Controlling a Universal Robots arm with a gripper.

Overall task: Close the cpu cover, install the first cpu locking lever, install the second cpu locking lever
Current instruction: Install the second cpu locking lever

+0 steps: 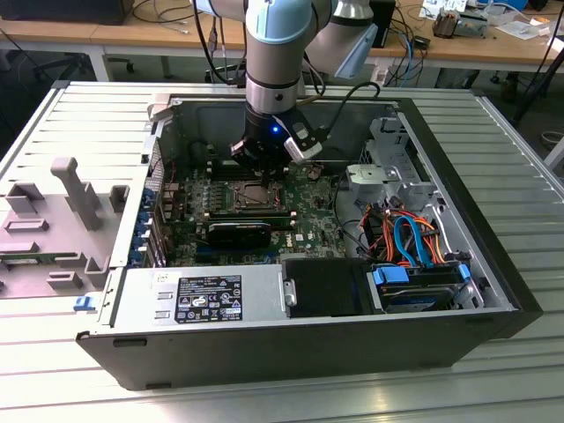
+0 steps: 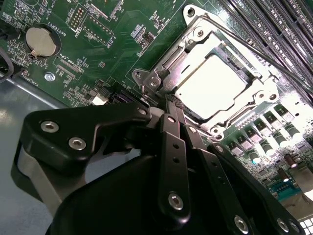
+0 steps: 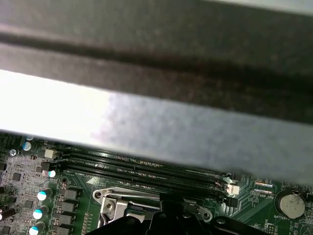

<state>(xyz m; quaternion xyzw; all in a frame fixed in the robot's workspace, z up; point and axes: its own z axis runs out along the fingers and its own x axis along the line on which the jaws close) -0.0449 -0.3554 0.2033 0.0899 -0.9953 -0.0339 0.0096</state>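
The cpu cover (image 2: 171, 68) is a silvery frame lying flat on the socket, with the bright square chip showing through its opening. A thin lever rod (image 2: 234, 36) runs along one side of the socket. My gripper (image 2: 171, 104) has its black fingers pressed together and holds nothing; their tips rest at the socket's edge, beside a corner of the cover. In the exterior view the gripper (image 1: 263, 181) hangs straight down over the cpu cover (image 1: 254, 196) in the middle of the green board. In the first wrist view the gripper (image 3: 168, 209) sits at the cover's rim (image 3: 115, 201).
The open computer case (image 1: 493, 291) walls in the board. A grey power-supply box (image 1: 198, 300) lies at the front, a black oblong block (image 1: 238, 233) just before the socket, and drives with blue cables (image 1: 414, 282) at the exterior view's right. Memory slots (image 3: 146, 171) flank the socket.
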